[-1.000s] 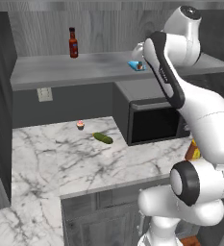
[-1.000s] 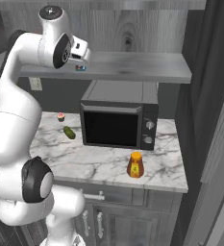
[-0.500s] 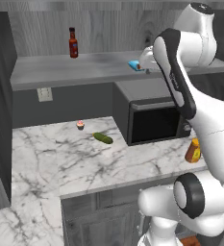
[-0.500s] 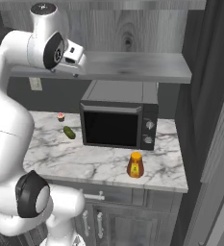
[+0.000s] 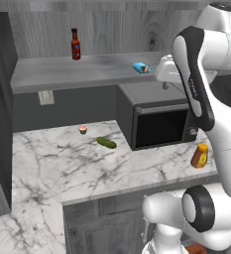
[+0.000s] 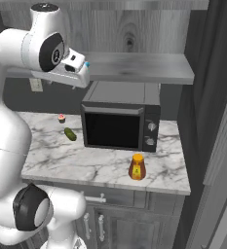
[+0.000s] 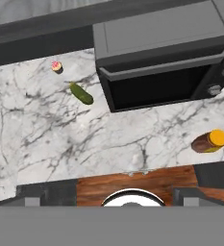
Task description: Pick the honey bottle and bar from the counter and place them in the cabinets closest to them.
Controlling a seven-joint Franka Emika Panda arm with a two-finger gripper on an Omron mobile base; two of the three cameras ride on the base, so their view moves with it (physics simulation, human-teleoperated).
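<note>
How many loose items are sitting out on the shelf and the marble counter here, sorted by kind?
Bottles: 2, a tall dark-red sauce bottle and a squat amber honey bottle
Wrapped bars: 1, a flat blue bar
Vegetables: 1, a green pickle-like vegetable
Cupcakes: 1, a small pink-topped cupcake
Appliances: 1, a dark microwave
Total: 6

The worktop looks like polished white marble with grey veins, smooth and faintly glossy. The cabinets below it and the shelf above show matt grey wood grain, and the door handles look like brushed silver metal. The microwave has a dull dark-grey casing and a glossy black door. The honey bottle looks like translucent amber plastic with a smooth yellow-orange cap. The bar wears a shiny blue wrapper. The pickle has a smooth green skin.
</note>
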